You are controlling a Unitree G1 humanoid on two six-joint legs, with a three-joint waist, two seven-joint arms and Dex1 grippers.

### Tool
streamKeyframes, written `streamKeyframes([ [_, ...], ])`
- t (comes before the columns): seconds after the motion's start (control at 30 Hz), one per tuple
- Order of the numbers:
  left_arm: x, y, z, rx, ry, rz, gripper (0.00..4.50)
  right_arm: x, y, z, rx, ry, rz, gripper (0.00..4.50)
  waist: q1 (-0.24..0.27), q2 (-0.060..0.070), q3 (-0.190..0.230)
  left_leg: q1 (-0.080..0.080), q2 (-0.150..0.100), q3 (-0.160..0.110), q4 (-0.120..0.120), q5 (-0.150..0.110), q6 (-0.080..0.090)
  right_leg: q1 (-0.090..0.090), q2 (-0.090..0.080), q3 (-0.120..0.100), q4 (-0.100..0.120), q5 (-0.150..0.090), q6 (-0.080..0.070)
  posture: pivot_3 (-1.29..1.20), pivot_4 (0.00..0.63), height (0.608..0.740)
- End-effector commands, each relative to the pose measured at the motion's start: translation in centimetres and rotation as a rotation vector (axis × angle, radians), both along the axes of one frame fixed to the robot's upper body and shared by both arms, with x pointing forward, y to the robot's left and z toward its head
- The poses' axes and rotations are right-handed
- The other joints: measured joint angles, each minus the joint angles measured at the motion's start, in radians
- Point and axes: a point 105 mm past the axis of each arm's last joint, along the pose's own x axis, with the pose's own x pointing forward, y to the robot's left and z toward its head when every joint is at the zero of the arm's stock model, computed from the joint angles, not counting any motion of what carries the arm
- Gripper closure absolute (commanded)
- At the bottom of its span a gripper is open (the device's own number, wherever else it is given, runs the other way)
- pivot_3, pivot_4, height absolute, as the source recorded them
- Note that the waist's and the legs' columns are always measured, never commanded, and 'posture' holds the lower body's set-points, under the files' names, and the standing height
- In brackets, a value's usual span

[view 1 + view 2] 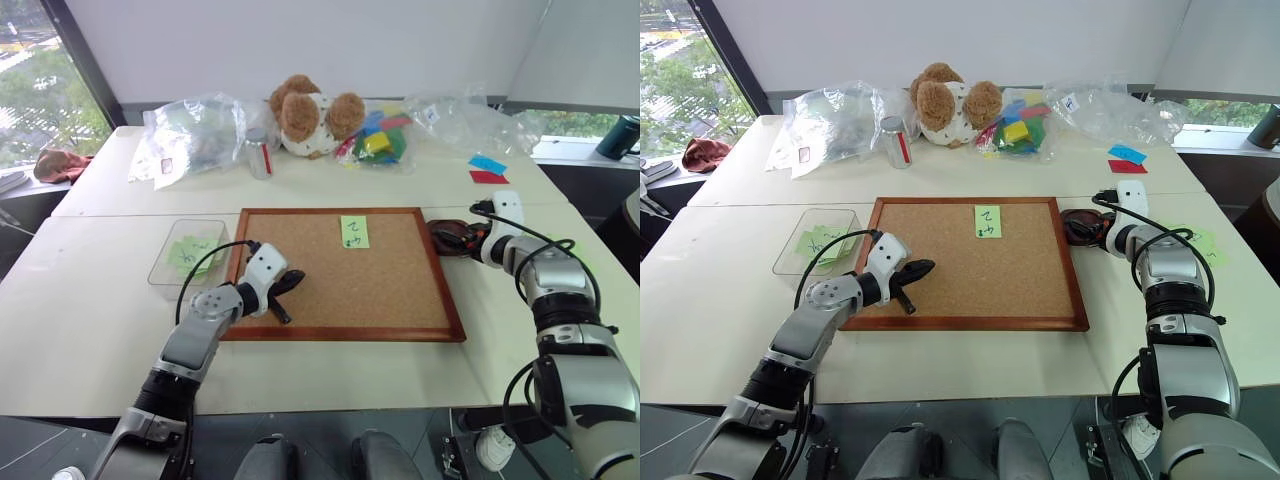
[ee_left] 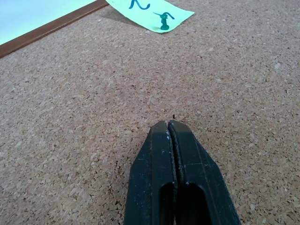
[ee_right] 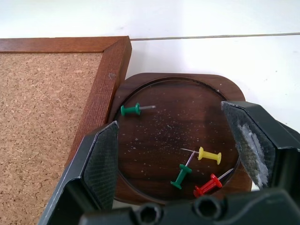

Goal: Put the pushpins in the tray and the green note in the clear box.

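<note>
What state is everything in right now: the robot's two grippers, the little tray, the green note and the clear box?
Left gripper: shut, empty, over the cork board.
Right gripper: open, empty, above the tray.
Tray: holds four pushpins.
Green note: pinned to the cork board by a green pushpin.
Clear box: open, green notes inside.

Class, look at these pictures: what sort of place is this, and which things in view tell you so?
Probably an office or lab room: pale tables pushed together beside large windows, with a cork board bearing a pinned green note, and sticky notes in a clear box.
</note>
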Motion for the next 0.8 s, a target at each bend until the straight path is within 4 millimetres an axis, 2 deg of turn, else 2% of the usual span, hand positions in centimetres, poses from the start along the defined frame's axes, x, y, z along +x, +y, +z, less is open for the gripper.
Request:
streamKeyframes([
  [0.03,-0.6,0.4,-2.5,0.053,0.087,0.004,4.50,0.6,0.9,4.0,-0.003,-0.112,0.058,0.70,0.000,0.000,0.000,0.000,0.000,0.000,0.000,0.000,0.000,0.000,0.000,0.000,0.000,0.000,0.000,0.00,0.150,0.740],
  [0.23,-0.5,0.4,-2.4,0.052,0.083,0.006,4.50,-0.7,7.5,5.3,0.025,-0.126,0.313,0.70,0.001,0.000,0.000,0.000,0.000,0.000,0.000,0.000,0.000,0.000,0.000,0.000,0.000,0.000,0.000,0.00,0.150,0.740],
  [0.33,-0.4,0.4,-2.3,0.050,0.080,0.007,4.50,-1.7,12.3,4.8,0.046,-0.118,0.443,0.70,0.000,0.000,0.000,0.000,0.000,-0.001,0.000,0.000,0.000,0.000,0.000,0.000,0.000,0.000,0.000,0.00,0.150,0.740],
  [0.47,-0.3,0.3,-2.3,0.049,0.078,0.005,4.50,-2.3,16.2,3.3,0.052,-0.096,0.522,0.70,0.002,0.000,0.000,0.000,0.000,-0.001,0.000,0.000,0.000,0.000,0.000,0.000,0.000,0.000,0.000,0.00,0.150,0.740],
  [0.6,-0.3,0.3,-2.2,0.048,0.077,0.003,4.50,-1.7,17.8,2.0,0.051,-0.081,0.529,0.70,0.003,0.000,0.000,0.000,0.000,-0.001,0.000,0.000,0.000,0.000,0.000,-0.001,0.000,0.000,0.000,0.00,0.150,0.740],
  [0.7,-0.3,0.3,-2.2,0.048,0.075,0.006,4.50,-1.4,18.2,1.5,0.048,-0.075,0.536,1.53,0.001,0.000,0.000,0.000,0.000,-0.001,0.000,0.000,0.000,0.000,0.000,-0.001,0.000,0.000,0.000,0.00,0.150,0.740],
  [0.73,-0.3,0.4,-2.2,0.048,0.074,0.008,4.50,-1.3,18.4,1.3,0.046,-0.071,0.539,1.93,0.001,0.000,0.000,0.000,0.000,-0.001,0.000,0.000,0.000,0.000,0.000,-0.001,0.000,0.000,0.000,0.00,0.150,0.740],
  [0.8,-0.4,0.4,-2.2,0.048,0.073,0.010,4.50,-1.2,18.7,1.1,0.039,-0.068,0.546,1.93,0.000,0.000,0.000,0.000,0.000,-0.001,0.000,0.000,0.000,0.000,0.000,-0.001,0.000,0.000,0.000,0.00,0.150,0.740],
])
